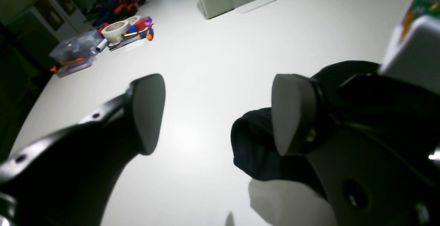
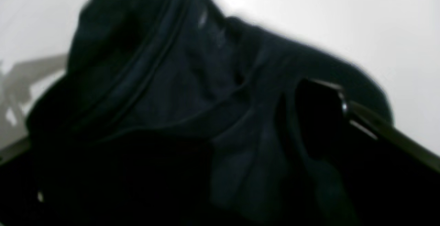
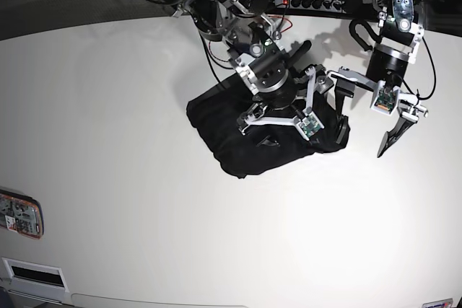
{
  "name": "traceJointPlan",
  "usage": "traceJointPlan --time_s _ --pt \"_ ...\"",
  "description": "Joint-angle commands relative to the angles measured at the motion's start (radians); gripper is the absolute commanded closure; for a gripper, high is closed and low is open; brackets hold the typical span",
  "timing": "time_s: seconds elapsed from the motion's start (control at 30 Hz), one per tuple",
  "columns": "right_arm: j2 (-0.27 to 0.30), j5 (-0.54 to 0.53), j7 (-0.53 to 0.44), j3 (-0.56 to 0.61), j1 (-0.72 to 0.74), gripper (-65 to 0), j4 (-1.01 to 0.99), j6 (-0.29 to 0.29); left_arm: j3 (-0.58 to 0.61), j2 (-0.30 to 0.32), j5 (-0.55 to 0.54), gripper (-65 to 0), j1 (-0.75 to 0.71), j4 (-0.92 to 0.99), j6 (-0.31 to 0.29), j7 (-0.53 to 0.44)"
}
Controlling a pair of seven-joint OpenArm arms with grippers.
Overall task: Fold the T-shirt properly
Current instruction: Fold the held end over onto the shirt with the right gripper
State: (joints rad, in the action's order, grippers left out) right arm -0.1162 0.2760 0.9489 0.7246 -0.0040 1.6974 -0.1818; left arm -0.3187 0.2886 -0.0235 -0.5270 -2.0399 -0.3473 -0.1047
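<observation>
**Both grippers released above a bunched T-shirt**

The T-shirt was seen lying as a dark, rumpled bundle on the white table, with no sleeve or hem laid out flat. The right gripper was positioned directly over the bundle's middle; its fingers were spread apart, and in the right wrist view cloth filled the frame, with one finger just beside or against a fold. No fabric was seen pinched between the fingers, though the blur left contact uncertain. The left gripper was held at the bundle's edge, on the side away from the right gripper, its jaws wide and empty; in the left wrist view one pad stood in front of a rounded lobe of the shirt and the other pad above bare table. Tools and a tape roll lay well apart from the shirt.

The step in hand was judged to be a regrasp. It would be done well if a single outer layer at two opposite corners were taken, so that the cloth could be drawn flat before any fold was attempted.
</observation>
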Motion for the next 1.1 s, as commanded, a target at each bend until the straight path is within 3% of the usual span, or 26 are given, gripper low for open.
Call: traceJointPlan --time_s 0.0,0.2,0.43,0.57,0.73,0.97,1.07 --pt "-0.015 0.002 -0.02 0.002 0.014 -64.0 0.02 -0.005 -0.004 0.007 -0.011 -45.6 0.001 -0.015 0.006 -0.028" --pt "-0.015 -0.001 -0.026 0.072 0.017 -64.0 -0.041 -0.005 -0.003 0.007 -0.011 -45.6 0.001 -0.015 0.006 -0.028" --pt "-0.015 -0.001 -0.015 0.079 0.017 -64.0 -0.072 -0.005 -0.004 0.007 -0.011 -45.6 0.001 -0.015 0.006 -0.028" --pt "-0.015 -0.014 0.037 0.106 0.02 -64.0 -0.084 -0.002 -0.004 0.007 -0.011 -45.6 0.001 -0.015 0.006 -0.028" --pt "-0.015 -0.146 0.057 0.142 0.06 -64.0 -0.084 0.129 -0.004 0.007 -0.011 -45.6 0.001 -0.015 0.006 -0.028" --pt "-0.013 -0.186 0.057 0.125 0.062 -64.0 -0.043 0.132 -0.004 0.007 -0.011 -45.6 0.001 -0.015 0.006 -0.028" --pt "-0.013 -0.257 0.055 0.125 0.063 -64.0 -0.044 0.132 -0.004 0.007 -0.011 -45.6 0.001 -0.015 0.006 -0.028"
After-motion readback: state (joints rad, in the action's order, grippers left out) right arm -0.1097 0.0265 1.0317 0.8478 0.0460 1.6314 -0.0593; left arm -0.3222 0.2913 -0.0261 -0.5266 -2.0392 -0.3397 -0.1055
